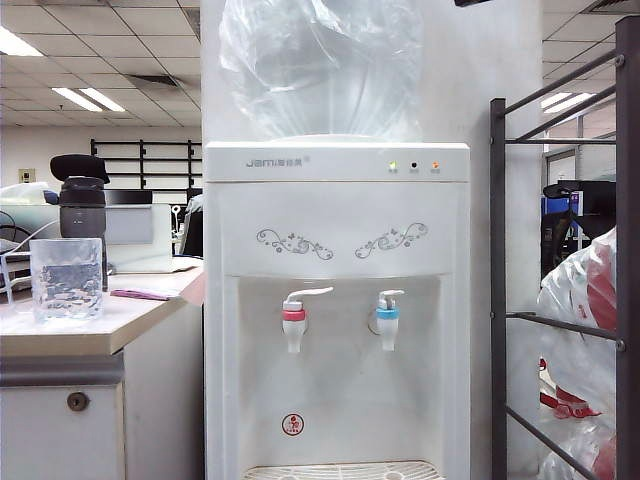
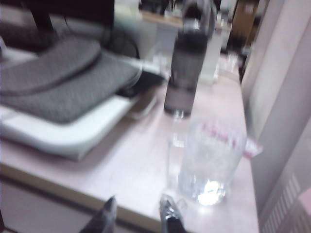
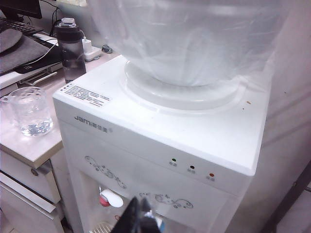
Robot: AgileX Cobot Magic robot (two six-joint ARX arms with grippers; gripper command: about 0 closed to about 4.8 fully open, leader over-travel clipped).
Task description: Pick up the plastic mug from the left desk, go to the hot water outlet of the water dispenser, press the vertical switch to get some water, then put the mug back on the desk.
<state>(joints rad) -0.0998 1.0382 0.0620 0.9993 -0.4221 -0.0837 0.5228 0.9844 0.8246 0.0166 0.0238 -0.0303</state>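
The plastic mug (image 1: pixel 66 278) stands upright on the left desk (image 1: pixel 120 322) near its front edge, clear and with water in it. My left gripper (image 2: pixel 139 199) hovers just off the desk edge (image 2: pixel 73 191), open, nothing between its fingers, the mug (image 2: pixel 209 162) a short way beyond and to one side. My right gripper (image 3: pixel 139 199) is shut and empty, high in front of the water dispenser (image 3: pixel 160 141), above the taps. The hot water outlet (image 1: pixel 293 318) has a red collar, and its vertical switch (image 1: pixel 308 293) is untouched. Only a dark bit of my right gripper shows at the top edge of the exterior view.
A dark black-capped bottle (image 1: pixel 82 205) stands behind the mug. A grey padded case (image 2: pixel 63 82) lies on a white tray further along the desk. The blue-collared tap (image 1: pixel 388 315) sits beside the red one, above a drip grille (image 1: pixel 345 470). A dark metal rack (image 1: pixel 560 320) stands right of the dispenser.
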